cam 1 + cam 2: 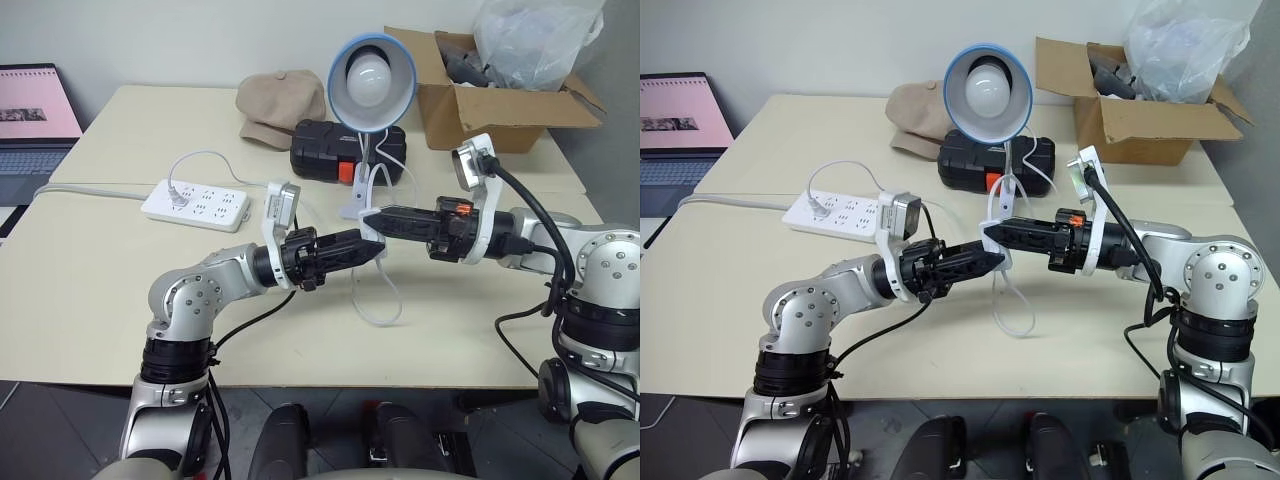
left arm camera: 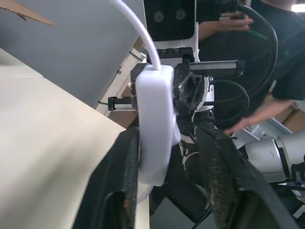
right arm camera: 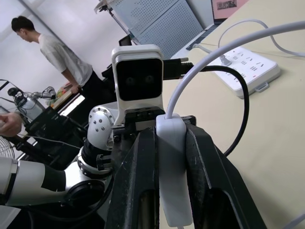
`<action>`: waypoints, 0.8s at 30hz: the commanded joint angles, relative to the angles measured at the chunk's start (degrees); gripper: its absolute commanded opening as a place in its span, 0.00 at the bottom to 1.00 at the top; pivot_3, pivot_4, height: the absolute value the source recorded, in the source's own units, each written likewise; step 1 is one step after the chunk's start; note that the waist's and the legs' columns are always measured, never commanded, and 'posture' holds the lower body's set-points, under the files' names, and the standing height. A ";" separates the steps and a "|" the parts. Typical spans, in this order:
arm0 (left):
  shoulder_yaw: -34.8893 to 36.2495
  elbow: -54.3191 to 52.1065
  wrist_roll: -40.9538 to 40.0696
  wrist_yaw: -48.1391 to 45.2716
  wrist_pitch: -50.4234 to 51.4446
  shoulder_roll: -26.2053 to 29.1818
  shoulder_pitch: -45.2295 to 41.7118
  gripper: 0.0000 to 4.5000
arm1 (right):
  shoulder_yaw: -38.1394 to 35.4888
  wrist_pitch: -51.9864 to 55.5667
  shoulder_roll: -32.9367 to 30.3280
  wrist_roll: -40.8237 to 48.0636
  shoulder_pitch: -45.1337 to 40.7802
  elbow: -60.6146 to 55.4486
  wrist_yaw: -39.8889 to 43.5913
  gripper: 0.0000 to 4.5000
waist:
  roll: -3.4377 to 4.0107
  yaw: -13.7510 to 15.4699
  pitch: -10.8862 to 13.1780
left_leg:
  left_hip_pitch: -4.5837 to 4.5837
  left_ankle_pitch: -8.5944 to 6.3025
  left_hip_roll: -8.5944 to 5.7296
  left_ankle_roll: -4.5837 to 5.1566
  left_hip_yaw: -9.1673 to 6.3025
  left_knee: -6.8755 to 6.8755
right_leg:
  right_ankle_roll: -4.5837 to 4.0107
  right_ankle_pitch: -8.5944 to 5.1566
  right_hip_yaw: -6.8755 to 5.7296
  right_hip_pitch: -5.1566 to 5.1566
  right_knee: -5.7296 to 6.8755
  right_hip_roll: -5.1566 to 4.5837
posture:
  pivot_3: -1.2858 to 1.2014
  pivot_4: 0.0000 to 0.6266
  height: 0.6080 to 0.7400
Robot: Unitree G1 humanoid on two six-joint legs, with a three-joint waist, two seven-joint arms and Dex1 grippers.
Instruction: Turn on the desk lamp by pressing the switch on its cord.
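Out over the pale table [image 1: 90, 300], the desk lamp [image 1: 371, 82] stands clipped at the far side with its blue shade tipped toward the robot and its bulb unlit, beside a white power strip [image 1: 195, 204] and in front of a black case [image 1: 330, 148]. In front of the lamp the two arms meet nose to nose above the tabletop, the left gripper [image 1: 372, 247] reaching in from the left and the right gripper [image 1: 372, 219] from the right, both roughly level. Between them is the switch [image 3: 172, 167], lifted clear of the table, with the cord [image 1: 385, 305] hanging in a loop below it and running back to the lamp. The right gripper's fingers are clamped on the switch's two broad faces, its long axis standing upright across those fingers. The left gripper's fingers have the same block between them (one finger [image 2: 126, 176] lies against its flat face, the other stands a little off the opposite face), so its jaws are nearly closed across the block's thickness. By my reading, the press depends on that squeeze landing squarely on the button, and the left arm is the one placed to deliver it.
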 commanded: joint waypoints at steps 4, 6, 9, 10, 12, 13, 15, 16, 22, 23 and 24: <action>-0.65 -1.14 -0.25 -1.41 -1.09 -0.04 -0.44 0.12 | -0.58 -1.81 -0.60 3.38 -2.18 -0.79 -0.99 0.09 | 0.00 0.00 0.00 | 0.00 0.00 0.00 0.00 0.00 0.00 | 0.00 0.00 0.00 0.00 -0.01 0.00 | 0.52 0.24 1.00; -0.79 -1.17 -0.19 -1.62 -1.17 0.08 -0.39 0.12 | -0.62 -1.99 -0.59 3.90 -2.41 -0.44 -1.39 0.09 | 0.00 0.00 0.00 | -0.01 0.00 0.00 0.00 0.00 0.00 | 0.00 0.00 0.00 0.00 -0.01 0.00 | 0.52 0.24 1.00; -0.77 -1.18 -0.18 -1.56 -1.43 0.06 -0.40 0.11 | -0.38 -2.09 -0.79 4.61 -2.43 -0.32 -1.68 0.09 | 0.00 0.01 0.00 | -0.01 0.00 0.00 0.00 0.00 0.00 | 0.00 0.00 0.00 0.00 -0.01 0.00 | 0.52 0.24 1.00; -0.78 -1.24 -0.13 -1.50 -1.51 0.05 -0.41 0.11 | -0.31 -2.13 -0.84 4.76 -2.43 -0.30 -1.76 0.09 | 0.00 0.01 0.00 | -0.01 0.00 0.00 0.00 0.00 0.00 | 0.00 0.00 0.00 0.00 -0.01 0.00 | 0.52 0.24 1.00; -0.89 -1.45 -0.02 -1.59 -1.57 0.19 -0.36 0.11 | -0.26 -2.21 -0.86 4.99 -2.43 -0.25 -1.89 0.09 | 0.00 0.01 0.00 | -0.01 0.00 0.00 0.00 0.00 0.00 | 0.00 0.00 0.00 0.00 -0.01 0.00 | 0.52 0.24 1.00; -0.95 -1.54 -0.01 -1.67 -1.56 0.27 -0.33 0.11 | -0.24 -2.26 -0.88 5.07 -2.42 -0.24 -1.92 0.09 | 0.00 0.01 0.00 | -0.01 0.00 0.00 0.00 0.00 0.00 | 0.00 0.00 0.00 0.00 -0.01 0.00 | 0.52 0.24 1.00; -1.58 -2.26 0.22 -3.02 -1.45 1.33 -0.07 0.11 | -0.02 -2.41 -0.90 5.08 -2.51 -0.12 -2.07 0.09 | 0.00 0.01 0.00 | -0.01 0.00 0.00 0.00 0.00 0.00 | 0.00 0.00 0.00 0.00 -0.01 0.00 | 0.52 0.24 1.00; -1.59 -2.25 0.35 -3.07 -1.36 1.69 -0.18 0.19 | 0.07 -2.51 -0.90 5.03 -2.54 -0.04 -2.19 0.09 | 0.00 0.01 0.00 | -0.01 0.00 0.00 0.00 0.00 0.00 | 0.00 0.00 0.00 0.00 -0.01 0.00 | 0.52 0.24 1.00; -0.11 -0.59 -0.89 -2.05 -0.67 1.92 -1.49 0.47 | 0.44 -3.29 -0.75 5.41 -1.92 -0.14 -3.09 0.09 | 0.00 0.03 0.00 | -0.01 0.00 0.00 0.00 -0.01 0.00 | 0.00 0.00 -0.01 0.00 -0.02 0.00 | 0.52 0.24 1.00; -0.09 -0.54 -0.92 -2.06 -0.64 2.00 -1.56 0.51 | 0.50 -3.41 -0.72 5.45 -1.85 -0.12 -3.20 0.09 | 0.00 0.03 0.00 | -0.02 0.00 0.00 0.00 -0.01 0.00 | 0.00 0.00 -0.01 0.00 -0.02 0.00 | 0.52 0.24 1.00; -0.10 -0.52 -0.94 -2.09 -0.62 2.05 -1.59 0.55 | 0.56 -3.51 -0.73 5.52 -1.80 -0.12 -3.28 0.09 | 0.00 0.03 0.00 | -0.02 0.00 0.00 0.00 -0.01 0.00 | 0.00 0.00 -0.01 0.00 -0.02 0.00 | 0.52 0.24 1.00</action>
